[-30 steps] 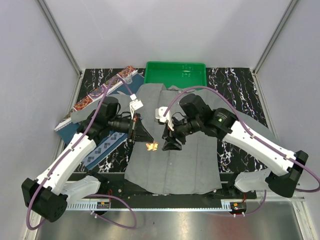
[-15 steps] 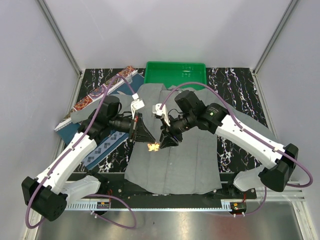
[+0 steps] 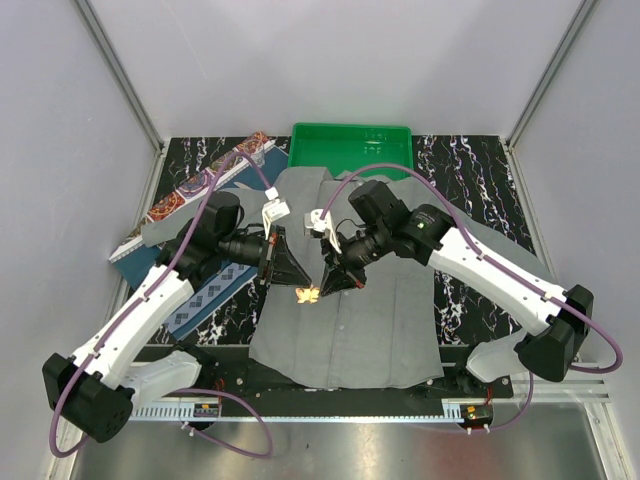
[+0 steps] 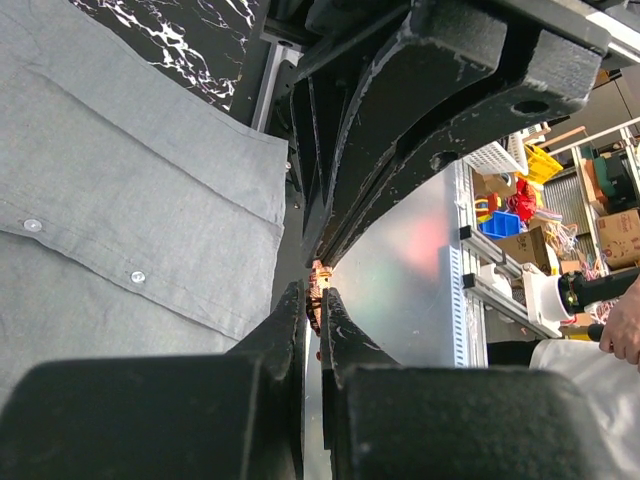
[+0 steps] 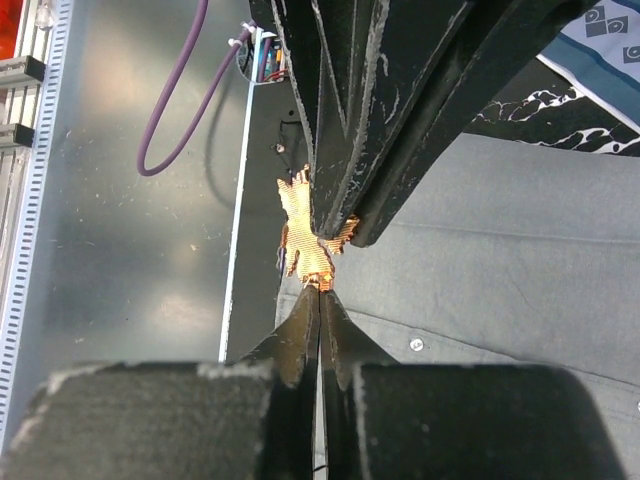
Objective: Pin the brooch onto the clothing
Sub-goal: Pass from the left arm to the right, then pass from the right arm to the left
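The brooch (image 3: 309,294), a tiny orange flower-like ornament, is held high above the grey shirt, the clothing (image 3: 380,330), near its left front edge. My left gripper (image 3: 298,281) is shut on the brooch from the left; in the left wrist view the brooch (image 4: 317,290) shows edge-on between the tips of that gripper (image 4: 313,292). My right gripper (image 3: 328,286) meets it from the right. In the right wrist view the right gripper (image 5: 320,290) is shut, its tips pinching the lower edge of the brooch (image 5: 303,232), with the shirt (image 5: 520,260) below.
A green tray (image 3: 350,148) stands behind the shirt's collar. A dark blue patterned placemat (image 3: 205,300) lies under my left arm, and a red-and-teal patterned piece (image 3: 200,185) lies at the back left. The table is black marble (image 3: 470,170) between white walls.
My right gripper has moved left to the brooch and closed its jaws on its edge. The left gripper has kept its hold and barely moved.
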